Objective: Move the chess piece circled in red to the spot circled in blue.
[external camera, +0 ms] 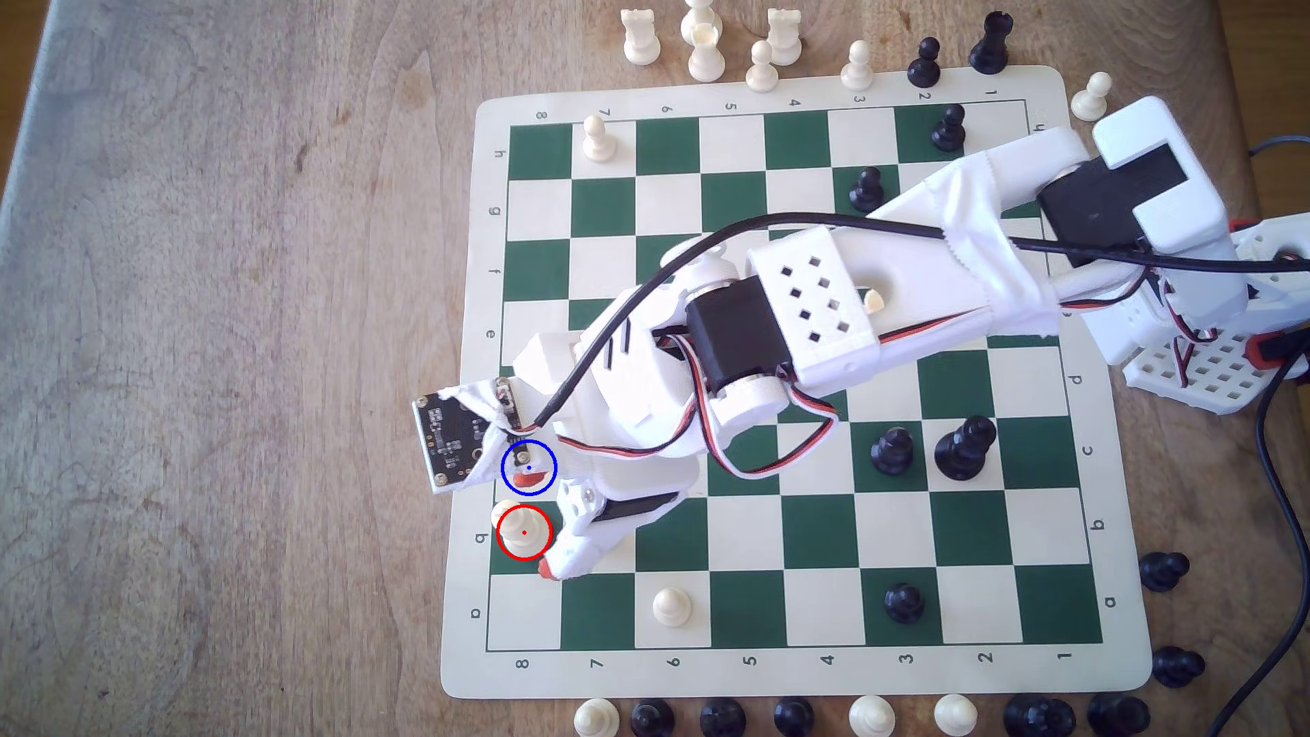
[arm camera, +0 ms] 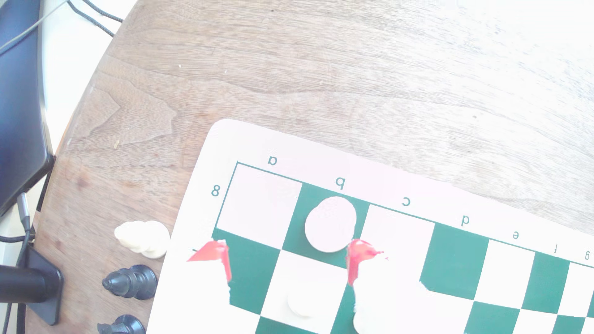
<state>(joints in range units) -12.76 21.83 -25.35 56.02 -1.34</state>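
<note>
Red-tipped claw gapes empty near the chess piece on b8, board lettered a–h.

Cream-white chess piece, ringed in red w/ red dot, on green b8 sq. Thin blue circle + blue dot marking spot, the cream c8 sq. Board: green-and-cream checks, cream border, green letters/nos. Gripper: white body, red-orange fingertips. Arm white w/ black servos; black cable plus red-white-black wires. Black pawns on board; cream pawns on cream sqs. Table brown wood grain.
</note>
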